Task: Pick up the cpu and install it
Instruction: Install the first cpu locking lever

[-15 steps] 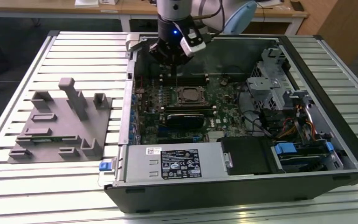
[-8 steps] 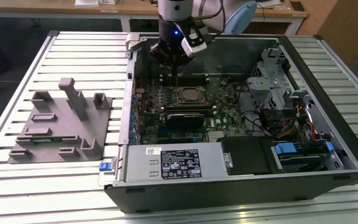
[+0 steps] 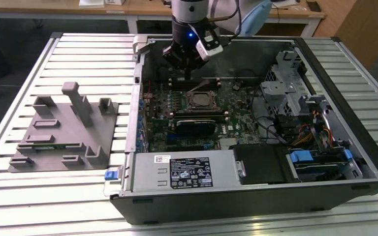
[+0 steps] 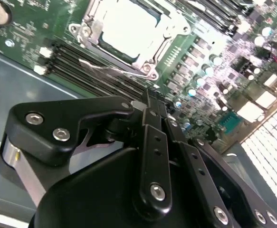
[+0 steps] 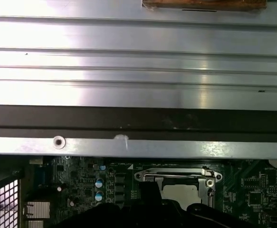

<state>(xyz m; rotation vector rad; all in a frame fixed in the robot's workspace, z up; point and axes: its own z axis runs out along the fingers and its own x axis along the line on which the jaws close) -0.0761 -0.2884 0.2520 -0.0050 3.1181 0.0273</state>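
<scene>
The cpu (image 4: pixel 126 26) shows as a pale silver square lying flat inside the metal frame of the motherboard socket (image 3: pixel 202 101); in the first wrist view the cpu (image 5: pixel 183 192) sits within the same frame. My gripper (image 3: pixel 187 77) hangs just behind the socket, near the case's back wall, a little above the board. In the second wrist view the gripper (image 4: pixel 148 93) has its black fingers pressed together with nothing between them, and their tips point at the board beside the socket.
The open computer case (image 3: pixel 346 189) lies on a slatted metal table (image 3: pixel 77 49). A grey fixture (image 3: pixel 64 128) with upright blocks stands at the exterior view's left. Drive bays and cables (image 3: pixel 314 128) crowd the case's right side; the power supply (image 3: pixel 182 169) is at the front.
</scene>
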